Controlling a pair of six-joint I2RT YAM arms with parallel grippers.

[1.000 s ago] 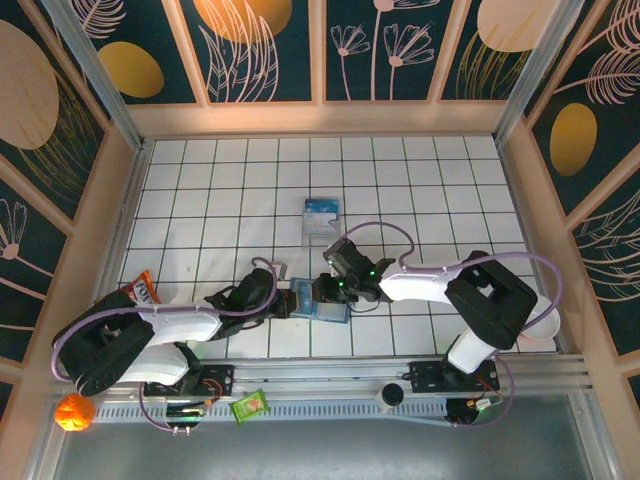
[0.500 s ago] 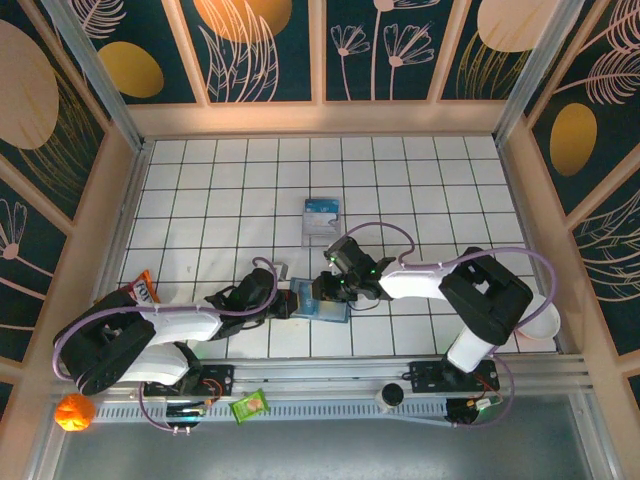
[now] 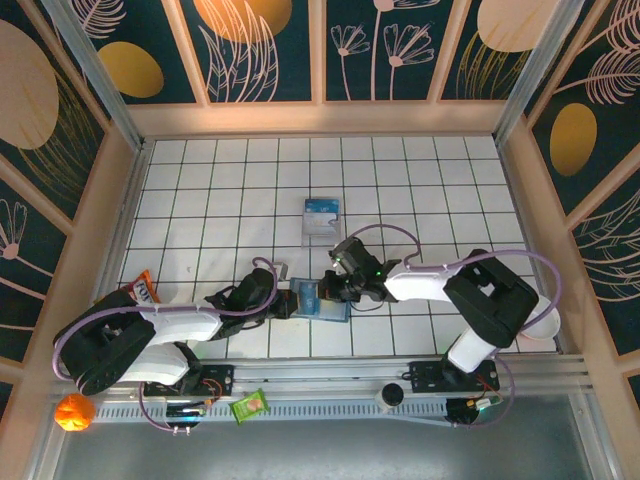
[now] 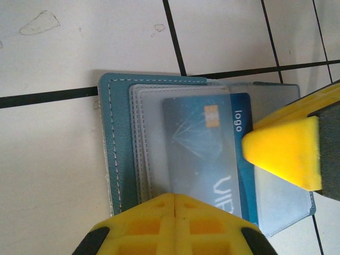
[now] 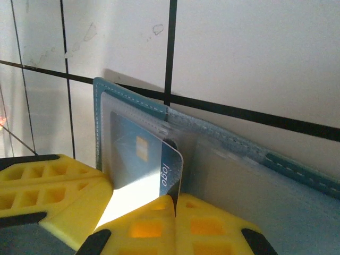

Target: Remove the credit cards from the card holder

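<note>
The teal card holder point(image 3: 322, 303) is laid open on the white tiled worktop point(image 3: 230, 200), near the front edge and between the two arms. In the left wrist view a blue credit card point(image 4: 202, 149) is seen half out of a clear pocket of the card holder point(image 4: 119, 159). The left gripper point(image 3: 290, 302) is squeezed tight with the left edge of the holder between its fingers. The right gripper point(image 3: 335, 288) was partly open a second ago and is now clenched. In the right wrist view the end of the card point(image 5: 138, 149) is pinched between its fingers point(image 5: 175, 212). The right arm has been pulled a little to the right since the earlier picture, so more of the holder is seen. A clear plastic case point(image 3: 321, 218) is left where it was, farther back on the worktop.
</note>
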